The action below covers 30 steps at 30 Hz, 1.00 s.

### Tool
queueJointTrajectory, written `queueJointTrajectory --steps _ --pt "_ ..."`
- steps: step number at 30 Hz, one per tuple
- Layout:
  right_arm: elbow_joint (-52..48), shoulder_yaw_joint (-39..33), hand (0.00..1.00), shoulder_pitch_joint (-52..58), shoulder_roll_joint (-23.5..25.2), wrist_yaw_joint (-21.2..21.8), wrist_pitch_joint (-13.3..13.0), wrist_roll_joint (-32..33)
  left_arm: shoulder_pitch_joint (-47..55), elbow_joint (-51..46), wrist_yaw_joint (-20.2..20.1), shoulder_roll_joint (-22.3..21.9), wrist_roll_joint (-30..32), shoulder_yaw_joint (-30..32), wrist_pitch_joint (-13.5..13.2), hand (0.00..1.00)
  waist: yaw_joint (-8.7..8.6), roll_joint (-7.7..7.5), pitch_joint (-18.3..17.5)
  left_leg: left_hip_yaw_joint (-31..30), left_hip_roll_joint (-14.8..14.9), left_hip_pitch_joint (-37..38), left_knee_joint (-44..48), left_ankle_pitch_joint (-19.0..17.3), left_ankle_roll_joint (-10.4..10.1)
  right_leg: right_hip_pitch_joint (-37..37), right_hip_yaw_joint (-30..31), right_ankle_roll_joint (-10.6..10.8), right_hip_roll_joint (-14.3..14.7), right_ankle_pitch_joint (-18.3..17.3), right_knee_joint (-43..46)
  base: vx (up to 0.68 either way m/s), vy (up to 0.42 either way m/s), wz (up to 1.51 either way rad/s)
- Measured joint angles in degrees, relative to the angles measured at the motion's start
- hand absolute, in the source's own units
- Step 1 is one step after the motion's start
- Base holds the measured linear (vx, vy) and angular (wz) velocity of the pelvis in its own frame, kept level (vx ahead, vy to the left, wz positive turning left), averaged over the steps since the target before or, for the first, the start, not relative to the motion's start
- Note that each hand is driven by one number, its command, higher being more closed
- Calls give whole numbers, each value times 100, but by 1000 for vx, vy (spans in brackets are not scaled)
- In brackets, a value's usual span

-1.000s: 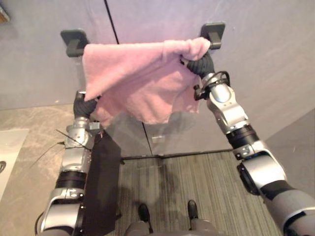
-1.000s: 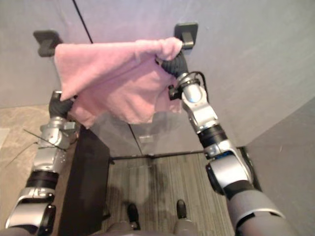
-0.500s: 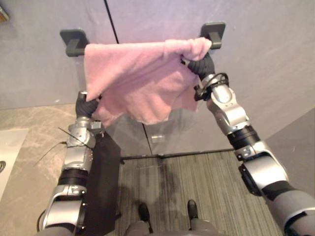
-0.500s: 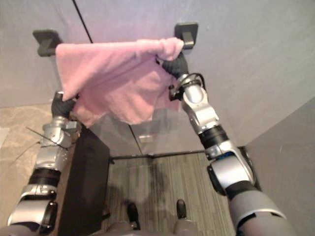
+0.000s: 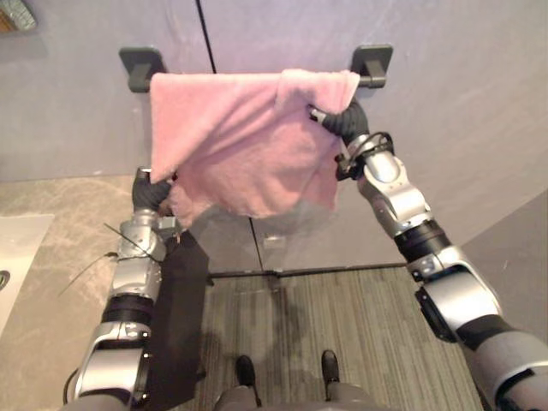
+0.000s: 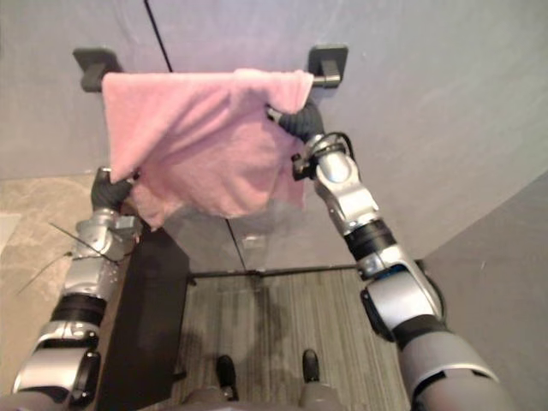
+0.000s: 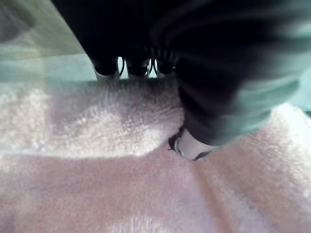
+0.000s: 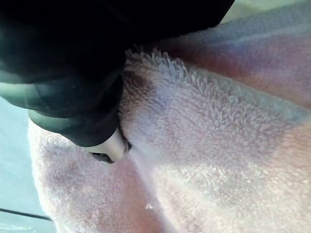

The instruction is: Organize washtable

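Note:
A pink towel hangs over a bar on the grey wall, between two dark brackets. My left hand is at the towel's lower left corner, and the cloth is drawn down toward it. In the left wrist view the fingertips and thumb pinch a bulge of towel. My right hand reaches up behind the towel's right edge, just below the right bracket. In the right wrist view its dark cover lies against a fold of towel.
A marble counter with a white basin lies at the left. A black panel stands beside my left arm. Striped carpet covers the floor below the wall.
The towel's right end was bunched up by the right bracket; it now hangs down flatter over the bar. My right hand has moved a little sideways below the bracket. The left hand has hardly moved.

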Motion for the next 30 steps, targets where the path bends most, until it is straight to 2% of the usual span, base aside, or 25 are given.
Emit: queueJointTrajectory --steps 8,12,17,24,30 --pt "0 0 0 127 -41 7 0 264 1 74 -51 5 -216 2 98 0 -44 -47 -30 -58 13 -34 32 35 -15 3 -61 -12 10 8 -6 5 -3 4" --pt "0 18 0 312 -90 19 0 344 15 155 -201 32 -355 1 114 0 -42 -60 -40 -59 34 -33 27 55 -18 3 -63 -31 27 24 -4 -9 -2 0" --pt "0 19 0 416 -123 26 3 358 37 201 -310 225 -565 -13 122 0 -35 -59 -40 -59 83 -32 1 77 -42 1 -62 -55 72 43 -13 -26 -12 -1" --pt "-2 -17 0 569 -301 122 3 365 55 221 -545 282 -851 -32 165 0 -28 -55 -46 -79 91 -32 2 82 -47 26 -79 -71 79 61 -39 0 0 0" --pt "-48 -123 0 674 -364 124 3 367 58 219 -555 386 -896 -36 219 0 -30 -45 -55 -97 89 -22 29 83 -47 100 -91 -67 78 125 -143 0 0 0"
